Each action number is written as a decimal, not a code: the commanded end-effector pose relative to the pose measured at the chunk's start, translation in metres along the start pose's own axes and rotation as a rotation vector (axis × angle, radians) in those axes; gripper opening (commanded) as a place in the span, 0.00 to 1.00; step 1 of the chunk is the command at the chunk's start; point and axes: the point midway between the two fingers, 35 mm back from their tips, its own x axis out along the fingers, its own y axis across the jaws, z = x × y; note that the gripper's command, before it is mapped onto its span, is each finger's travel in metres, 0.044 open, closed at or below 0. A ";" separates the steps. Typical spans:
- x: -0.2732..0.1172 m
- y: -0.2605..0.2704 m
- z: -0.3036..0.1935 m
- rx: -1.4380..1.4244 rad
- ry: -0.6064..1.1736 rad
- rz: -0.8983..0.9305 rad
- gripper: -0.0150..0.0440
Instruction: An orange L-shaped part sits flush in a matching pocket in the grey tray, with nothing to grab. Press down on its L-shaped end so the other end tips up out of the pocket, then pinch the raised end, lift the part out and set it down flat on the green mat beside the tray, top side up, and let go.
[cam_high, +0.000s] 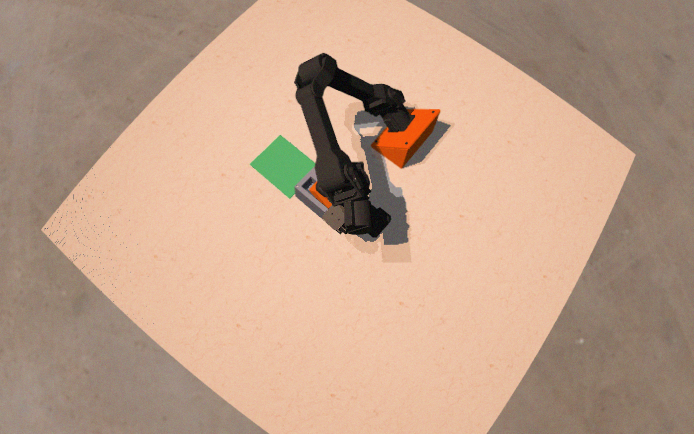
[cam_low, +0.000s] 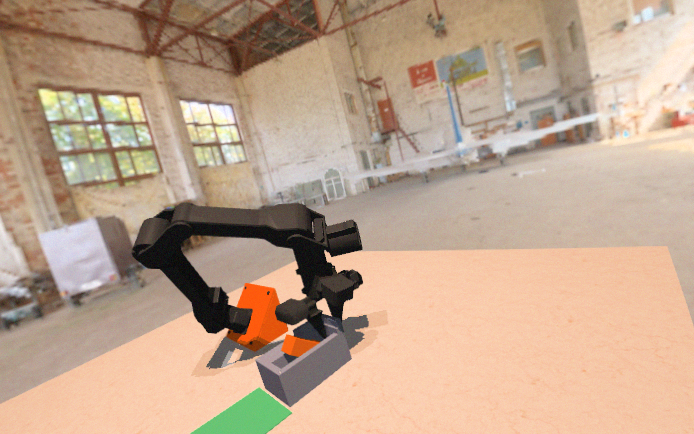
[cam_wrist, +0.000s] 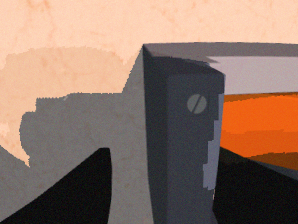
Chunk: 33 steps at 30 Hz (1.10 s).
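Observation:
The orange part (cam_high: 320, 195) (cam_low: 299, 346) (cam_wrist: 260, 112) is tilted in the grey tray (cam_high: 306, 198) (cam_low: 312, 376) (cam_wrist: 185, 140). Its end toward the green mat (cam_high: 281, 166) (cam_low: 243, 414) is raised above the tray rim, with dark pocket under it. Its other end is low, at the fingers. My gripper (cam_low: 332, 331) (cam_wrist: 154, 153) points down at the tray's far end and is partly open, with nothing pinched. One finger reaches down into the pocket onto the part's low end; the other is outside the end wall. The fingertip contact and the L-shaped end are hidden. In the top view the arm covers the fingers.
The mat lies flat beside the tray's near end. An orange wedge-shaped base block (cam_high: 417, 130) (cam_low: 261, 314) carries the arm and stands behind the tray in the exterior view. A small slotted disc (cam_wrist: 196, 104) shows on the tray's end wall.

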 end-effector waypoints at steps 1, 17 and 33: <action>-0.013 0.002 0.002 0.003 0.003 0.005 0.56; -0.097 -0.009 0.000 0.002 0.004 0.005 0.56; -0.093 -0.009 0.000 -0.005 0.002 -0.001 0.56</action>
